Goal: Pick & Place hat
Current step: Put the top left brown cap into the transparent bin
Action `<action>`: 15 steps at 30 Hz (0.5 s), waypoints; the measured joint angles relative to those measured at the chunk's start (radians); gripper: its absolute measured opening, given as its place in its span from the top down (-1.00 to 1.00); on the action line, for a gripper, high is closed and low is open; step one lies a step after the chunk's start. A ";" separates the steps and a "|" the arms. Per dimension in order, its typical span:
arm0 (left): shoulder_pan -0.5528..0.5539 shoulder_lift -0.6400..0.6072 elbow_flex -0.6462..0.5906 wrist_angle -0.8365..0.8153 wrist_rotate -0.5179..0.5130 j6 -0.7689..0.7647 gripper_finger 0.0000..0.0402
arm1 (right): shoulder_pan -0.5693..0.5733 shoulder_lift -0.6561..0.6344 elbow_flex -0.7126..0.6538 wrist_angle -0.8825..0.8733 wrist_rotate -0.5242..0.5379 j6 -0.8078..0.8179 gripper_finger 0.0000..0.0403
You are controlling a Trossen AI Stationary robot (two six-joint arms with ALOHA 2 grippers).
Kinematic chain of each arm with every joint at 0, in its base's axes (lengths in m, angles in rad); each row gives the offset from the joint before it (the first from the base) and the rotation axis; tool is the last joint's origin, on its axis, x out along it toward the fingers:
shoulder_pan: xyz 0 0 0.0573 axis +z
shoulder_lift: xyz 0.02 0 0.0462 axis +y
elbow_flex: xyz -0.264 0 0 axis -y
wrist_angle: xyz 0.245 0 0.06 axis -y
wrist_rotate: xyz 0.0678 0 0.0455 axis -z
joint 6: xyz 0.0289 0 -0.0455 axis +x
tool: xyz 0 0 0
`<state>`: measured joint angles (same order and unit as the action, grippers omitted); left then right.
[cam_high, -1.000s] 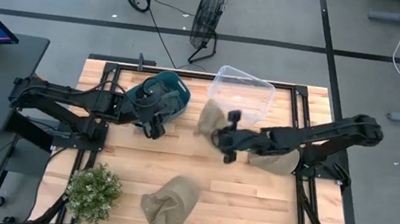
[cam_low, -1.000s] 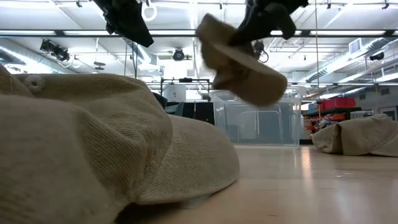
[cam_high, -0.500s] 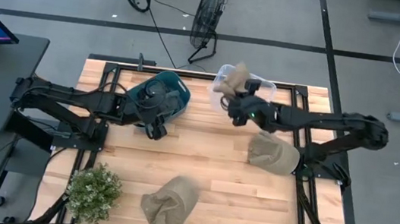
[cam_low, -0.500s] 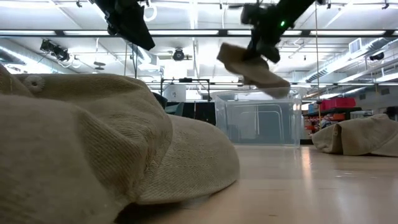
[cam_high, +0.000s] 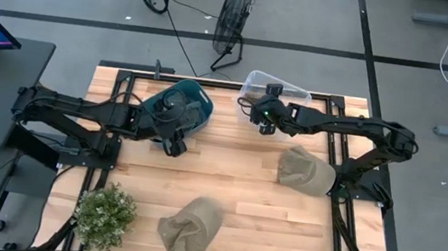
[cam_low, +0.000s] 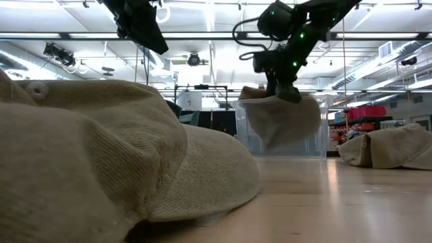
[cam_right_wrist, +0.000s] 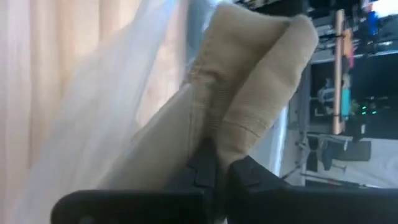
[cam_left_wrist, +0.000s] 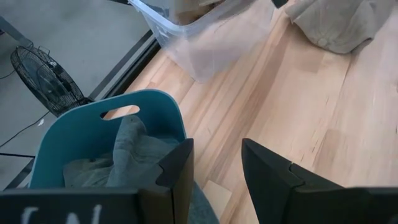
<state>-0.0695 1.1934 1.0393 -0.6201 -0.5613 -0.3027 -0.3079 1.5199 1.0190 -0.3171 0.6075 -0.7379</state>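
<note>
My right gripper (cam_high: 266,120) is over the clear plastic bin (cam_high: 283,96) at the table's far edge, shut on a tan hat (cam_low: 283,120). The hat hangs down inside the bin's walls (cam_low: 317,135). My left gripper (cam_high: 173,143) is open and empty beside the teal basket (cam_high: 183,108), which holds grey cloth (cam_left_wrist: 127,155). A second tan hat (cam_high: 304,171) lies on the table at the right. A third tan hat (cam_high: 190,228) lies near the front edge. My right gripper pinches a bunched fold of the tan hat (cam_right_wrist: 217,140) between its two fingers. Its fingers (cam_low: 289,93) point down from above. The hat hangs slack below them, inside the clear bin; whether its lower end rests on the bin's floor, I cannot tell.
A potted green plant (cam_high: 103,214) stands at the front left corner. The black frame rails (cam_high: 343,200) run along the table's sides. Bare wood (cam_high: 227,173) lies between the bins and the front hat.
My right gripper has carried the tan hat from over the table's middle toward the far edge, above the clear bin, then down. The hat, lifted high before, now hangs down inside the bin.
</note>
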 joint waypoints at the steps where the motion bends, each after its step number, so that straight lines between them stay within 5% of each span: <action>1: 0.000 0.000 0.000 0.000 0.000 0.000 0.30 | 0.000 0.003 -0.001 -0.007 0.000 -0.010 0.96; 15: 0.000 0.000 0.000 -0.006 0.000 0.001 0.30 | -0.066 -0.019 -0.001 -0.081 0.002 -0.121 0.95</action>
<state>-0.0693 1.1934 1.0393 -0.6258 -0.5613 -0.3019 -0.3735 1.5013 1.0180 -0.3978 0.6092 -0.8590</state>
